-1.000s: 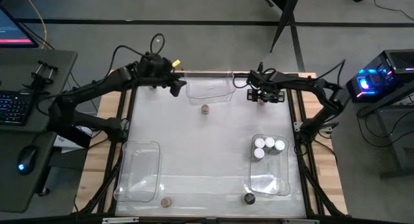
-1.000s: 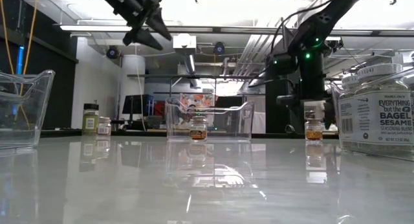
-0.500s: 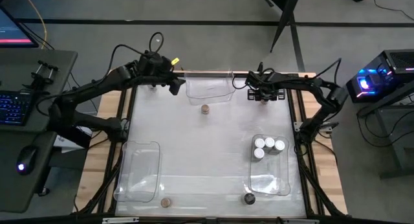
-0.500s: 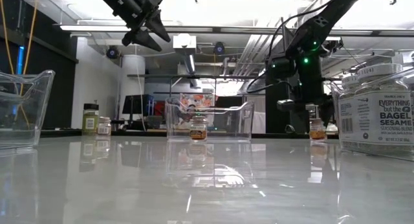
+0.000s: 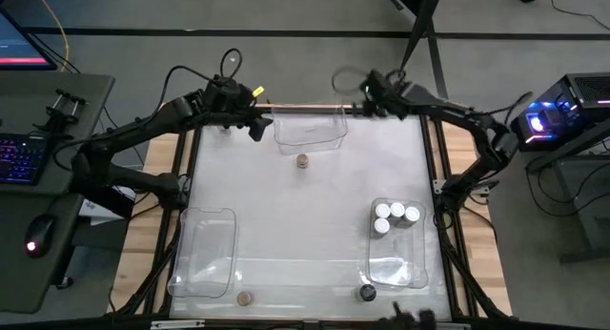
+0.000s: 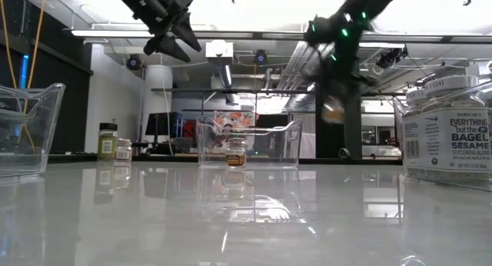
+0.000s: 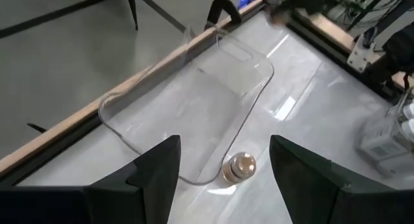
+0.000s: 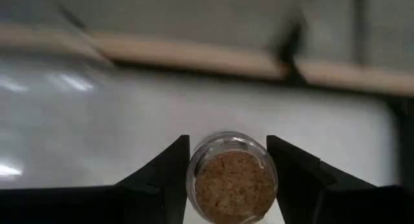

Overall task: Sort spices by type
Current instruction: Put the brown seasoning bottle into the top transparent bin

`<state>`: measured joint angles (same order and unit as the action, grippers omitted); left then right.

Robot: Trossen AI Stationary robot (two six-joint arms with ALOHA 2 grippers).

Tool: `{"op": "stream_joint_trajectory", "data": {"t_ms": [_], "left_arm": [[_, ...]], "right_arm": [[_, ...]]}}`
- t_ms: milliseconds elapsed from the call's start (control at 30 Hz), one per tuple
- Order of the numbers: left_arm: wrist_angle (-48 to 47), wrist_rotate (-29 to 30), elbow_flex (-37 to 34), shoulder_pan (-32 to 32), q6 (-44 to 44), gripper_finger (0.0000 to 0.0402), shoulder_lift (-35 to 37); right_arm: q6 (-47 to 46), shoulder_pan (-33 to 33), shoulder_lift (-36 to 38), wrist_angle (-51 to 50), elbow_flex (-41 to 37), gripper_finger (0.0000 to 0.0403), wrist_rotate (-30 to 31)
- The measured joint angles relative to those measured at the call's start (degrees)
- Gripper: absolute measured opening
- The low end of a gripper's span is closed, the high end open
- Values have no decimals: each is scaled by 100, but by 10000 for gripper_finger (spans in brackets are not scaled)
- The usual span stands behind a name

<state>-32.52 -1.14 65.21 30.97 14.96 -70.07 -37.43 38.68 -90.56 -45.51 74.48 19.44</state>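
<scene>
Your right gripper (image 8: pixel 230 179) is gripping a cork-lidded jar (image 8: pixel 231 177) between its 2 fingers (image 8: pixel 162 175), lifted clear of the counter (image 5: pixel 315 206) near its far right corner. Your left gripper (image 7: pixel 223 169) is hovering with its fingers (image 7: pixel 152 172) spread apart and holding nothing; just ahead of them a second brown-lidded jar (image 7: pixel 240 167) is standing on the counter, touching or just beside the near wall of a clear bin (image 7: pixel 194 101). Well away from both pairs of fingers, 4 white-lidded jars (image 5: pixel 395 216) are sitting in the right-hand bin (image 5: pixel 398 268), and a tan-lidded jar (image 5: pixel 245 298) and a black-lidded jar (image 5: pixel 367 292) are standing at the counter's near edge.
</scene>
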Motion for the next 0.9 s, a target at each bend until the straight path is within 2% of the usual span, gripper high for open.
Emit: {"op": "stream_joint_trajectory", "data": {"t_ms": [100, 167, 433, 667, 900], "left_arm": [[-179, -31, 0, -74, -6, 226, 0], [-319, -38, 0, -147, -6, 226, 12], [-705, -6, 0, -472, -2, 225, 127], [-758, 33, 0, -675, 142, 225, 166], [-782, 41, 0, -814, 141, 225, 166]], "right_arm": [[512, -55, -143, 815, 533, 172, -496], [882, -138, -405, 940, 913, 172, -746], [1883, -492, -1801, -602, 2246, 172, -1013], [2140, -939, -2012, -694, 2325, 172, -1216], [2275, -1116, -2013, -1266, 2317, 172, -1064]]}}
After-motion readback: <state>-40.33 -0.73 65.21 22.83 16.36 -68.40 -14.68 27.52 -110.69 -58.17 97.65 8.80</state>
